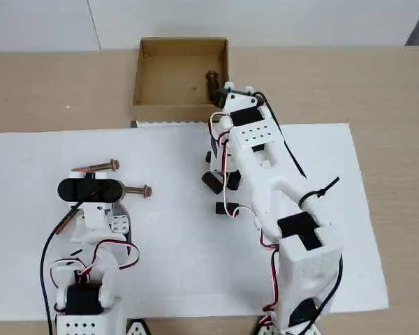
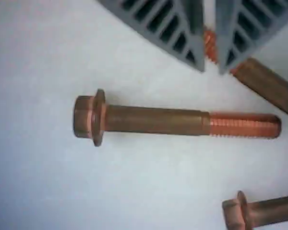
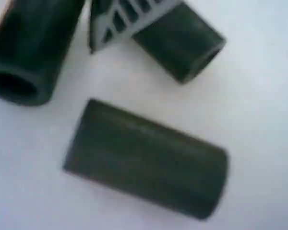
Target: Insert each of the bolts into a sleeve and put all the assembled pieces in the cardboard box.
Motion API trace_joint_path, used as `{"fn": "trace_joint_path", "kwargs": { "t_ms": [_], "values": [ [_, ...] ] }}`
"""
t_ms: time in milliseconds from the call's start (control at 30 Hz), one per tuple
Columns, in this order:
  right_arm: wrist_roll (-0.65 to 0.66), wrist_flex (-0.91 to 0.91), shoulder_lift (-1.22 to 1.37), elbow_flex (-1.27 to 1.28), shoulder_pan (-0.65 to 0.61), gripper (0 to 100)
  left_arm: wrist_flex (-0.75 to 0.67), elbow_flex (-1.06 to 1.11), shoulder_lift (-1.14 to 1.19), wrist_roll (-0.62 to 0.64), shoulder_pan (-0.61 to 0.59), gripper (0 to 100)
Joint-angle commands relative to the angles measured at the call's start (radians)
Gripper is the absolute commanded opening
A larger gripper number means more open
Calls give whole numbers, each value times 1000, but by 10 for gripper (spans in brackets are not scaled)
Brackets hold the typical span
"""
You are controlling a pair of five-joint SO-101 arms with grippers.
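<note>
**A:** On the white paper sheet (image 1: 167, 251) over the wooden counter (image 1: 28, 91), why do we keep the parts split like this?

**B:** So each arm has its own stock, we judge. The copper-coloured flanged bolts (image 2: 149, 120) lie near the left arm (image 1: 91, 230) and the dark cylindrical sleeves (image 3: 144, 158) under the right arm (image 1: 265, 167). The open brown cardboard box (image 1: 174, 77) sits just past the sheet's far edge. One dark piece with a copper head (image 1: 211, 78) sits at its right wall.

**A:** And our jaws?

**B:** The left jaws stand at a narrow slit above the threaded end of a third bolt (image 2: 269, 86), not pinching it. For the right jaws we cannot tell; one ribbed fingertip (image 3: 115, 24) shows between two sleeves.

**A:** Which way do the bolts point?

**B:** Two of them lie flat and nearly parallel, long axes across the counter, heads toward the right arm. The third one slants, its shank running from the tips toward the sheet's far left corner. The sleeves lie on their sides at differing angles.
</note>
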Motion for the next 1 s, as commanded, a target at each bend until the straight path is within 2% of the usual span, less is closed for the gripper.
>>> {"fn": "trace_joint_path", "kwargs": {
  "t_ms": [0, 267, 433, 633, 967],
  "values": [
    [6, -13, 10, -8, 8, 158, -25, -7, -11, -5, -2, 5],
    [6, -15, 71, -9, 8, 147, -25, -7, -11, -5, -2, 5],
    [8, -24, 85, -9, 8, 0, -25, -7, -11, -5, -2, 5],
    [6, -8, 71, -21, 8, 2, -25, -7, -11, -5, -2, 5],
    [6, 197, -139, -195, 4, 2, -20, -12, -11, 0, -5, 5]
  ]
}}
